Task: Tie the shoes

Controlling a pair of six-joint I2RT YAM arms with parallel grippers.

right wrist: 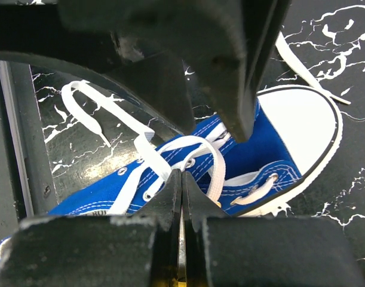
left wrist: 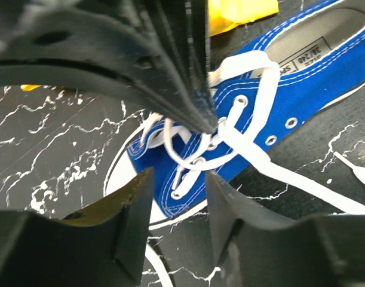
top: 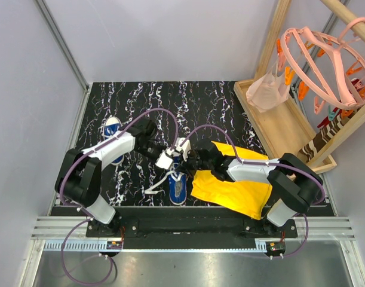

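Blue sneaker (top: 177, 191) — toe far, heel near, long axis front-to-back

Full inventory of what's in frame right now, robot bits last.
blue canvas sneakers, white toe caps: 2, blue and white; centre sneaker under the grippers, left sneaker far left, partly hidden
white laces: untied, on the centre sneaker and trailing beside it
yellow cloth: 1, yellow, right of the centre sneaker
black marbled table top: 1, black with white veins
wooden tray: 1, light wood, right edge
pink plastic clip hanger: 1, pink, upper right
translucent bag: 1, pale pink, above the tray
left gripper: 1, black, open, over the toe
right gripper: 1, black, shut, tip at the laces
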